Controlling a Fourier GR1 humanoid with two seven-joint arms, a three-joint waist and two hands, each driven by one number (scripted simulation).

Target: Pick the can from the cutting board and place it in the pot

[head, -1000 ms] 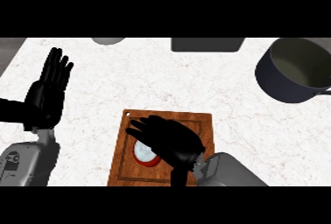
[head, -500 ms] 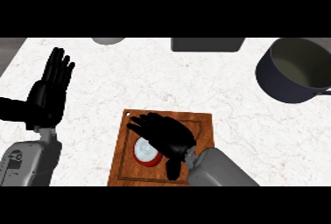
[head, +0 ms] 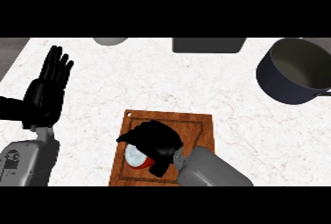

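The right hand (head: 154,141) is low on the cutting board (head: 194,127), close to the robot. Its fingers curl down over the can (head: 137,156), which lies on the board's near left part. Only a bit of the can shows, white with a red edge. This looks like the grab step: the hand is wrapped on the can but the can is not lifted yet. Next, the hand needs to lift the can up and carry it far to the right, over to the pot.

The left hand (head: 47,92) rests open at the left side of the table (head: 161,78), fingers straight up.

Far away at the right sits the dark pot (head: 294,72). I see nothing inside it.
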